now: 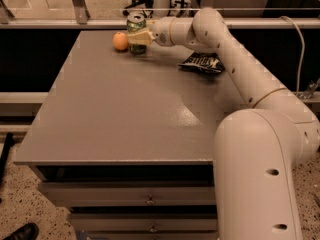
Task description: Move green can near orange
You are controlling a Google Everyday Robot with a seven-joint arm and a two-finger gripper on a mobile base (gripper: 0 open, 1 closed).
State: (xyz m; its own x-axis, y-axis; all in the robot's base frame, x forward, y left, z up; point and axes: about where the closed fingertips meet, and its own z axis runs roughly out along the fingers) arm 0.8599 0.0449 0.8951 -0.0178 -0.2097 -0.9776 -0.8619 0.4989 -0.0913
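Gripper (139,37) reaching across far end of table (125,114), fingers opening around green can (135,23) mid-body; can standing upright just beside orange (120,41); advising releasing gently, avoiding nudging orange into rolling.

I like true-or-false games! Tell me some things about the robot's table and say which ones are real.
1. The green can stands next to the orange. True.
2. The gripper hangs over the chip bag. False: it is opening around the green can, at the far end of the table.
3. The chip bag lies on the table, apart from the can. True.
4. The green can lies on its side. False: it is upright.
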